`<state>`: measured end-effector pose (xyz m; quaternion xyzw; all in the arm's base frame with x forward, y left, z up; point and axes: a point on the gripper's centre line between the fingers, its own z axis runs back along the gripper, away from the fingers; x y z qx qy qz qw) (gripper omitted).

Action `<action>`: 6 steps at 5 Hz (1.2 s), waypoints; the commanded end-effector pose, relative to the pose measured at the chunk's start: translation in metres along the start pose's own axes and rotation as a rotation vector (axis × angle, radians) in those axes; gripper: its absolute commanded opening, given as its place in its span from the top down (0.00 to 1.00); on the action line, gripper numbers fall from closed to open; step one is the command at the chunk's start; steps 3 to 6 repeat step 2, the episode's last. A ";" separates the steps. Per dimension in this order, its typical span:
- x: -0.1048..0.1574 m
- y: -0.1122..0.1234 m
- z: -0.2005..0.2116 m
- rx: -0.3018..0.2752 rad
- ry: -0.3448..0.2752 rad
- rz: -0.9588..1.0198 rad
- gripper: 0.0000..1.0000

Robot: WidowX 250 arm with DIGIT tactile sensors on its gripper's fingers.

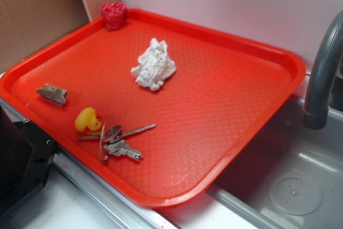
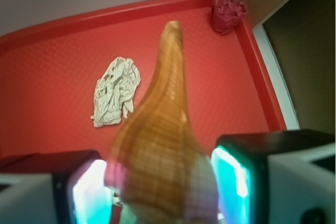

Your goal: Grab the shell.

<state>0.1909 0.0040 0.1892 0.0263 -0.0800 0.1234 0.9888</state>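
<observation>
Shell clamped between the two pads of the tool, tan-brown and ribbed, long pointed tail reaching up and away from the tool in the wrist view. Pads glowing teal on either side, pressed against the wide whorls. Held clear above the tray, nothing touching the shell but the pads. Beyond the tail tip and slightly left of it, lying on the tray floor, a white lumpy coral-like chunk. Farther off and right of the tool, tucked in the tray's far corner, a crumpled red lump. In the exterior view, tool almost out of frame at the top left edge, only a dark sliver showing, part of the shell visible beside it. Red textured tray with raised rim, set at an angle over a grey sink; dark curved faucet at the right, round drain in the basin. Inside the tray: white chunk near the middle, red lump in the far corner, small grey-brown rock fragment near the left rim, yellow rubber duck beside a bunch of keys on a ring. Pale wall behind, brown cardboard panel at the left.
</observation>
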 end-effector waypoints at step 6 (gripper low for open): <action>0.000 -0.012 0.009 -0.005 -0.013 0.036 1.00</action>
